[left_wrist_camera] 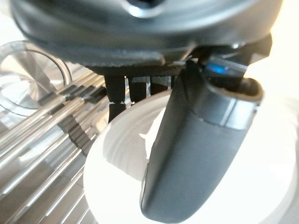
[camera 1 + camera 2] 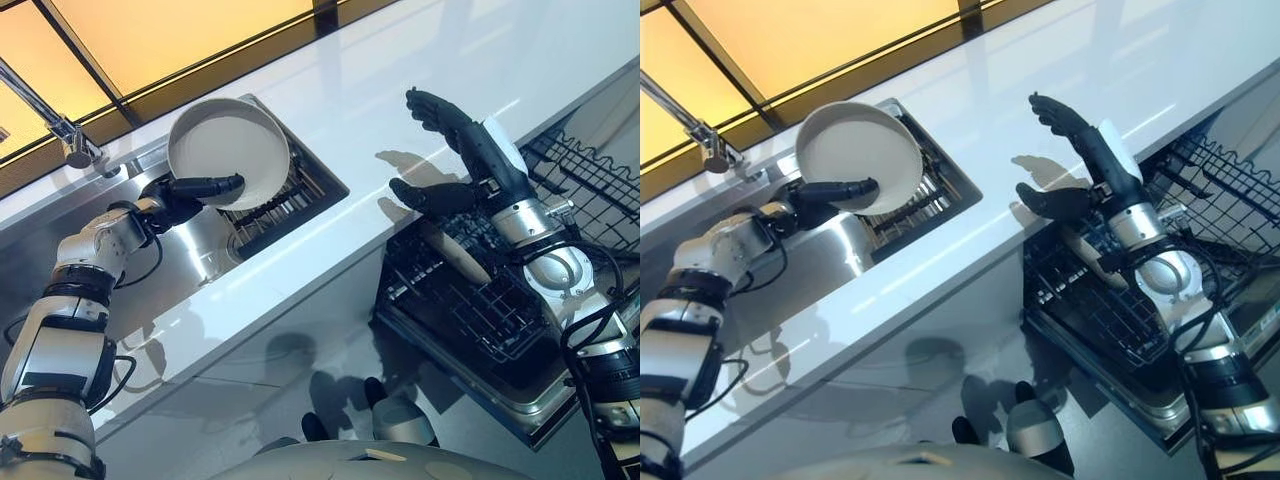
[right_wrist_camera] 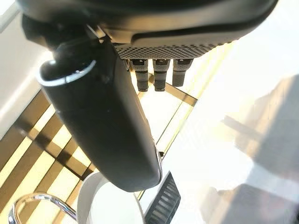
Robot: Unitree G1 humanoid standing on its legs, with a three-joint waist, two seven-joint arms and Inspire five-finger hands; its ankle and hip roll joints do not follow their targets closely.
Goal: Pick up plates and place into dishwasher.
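Note:
A white round plate [image 2: 228, 152] is held tilted above the sink's drying rack [image 2: 285, 205]. My left hand [image 2: 185, 192] is shut on its lower rim, the thumb lying across the plate's face [image 1: 187, 158]. My right hand [image 2: 462, 160] is raised above the white counter [image 2: 380, 110], open, fingers straight and thumb spread, holding nothing. It is to the right of the plate, apart from it. Below it the dishwasher's lower rack [image 2: 470, 300] is pulled out, with one pale plate [image 2: 455, 252] standing in it. The right wrist view catches the white plate [image 3: 110, 205] past my thumb.
A steel sink [image 2: 190, 250] lies under the plate, with a chrome tap [image 2: 60, 125] at its far left. A second black wire rack [image 2: 590, 185] stands at the right above the dishwasher's open door [image 2: 500, 385].

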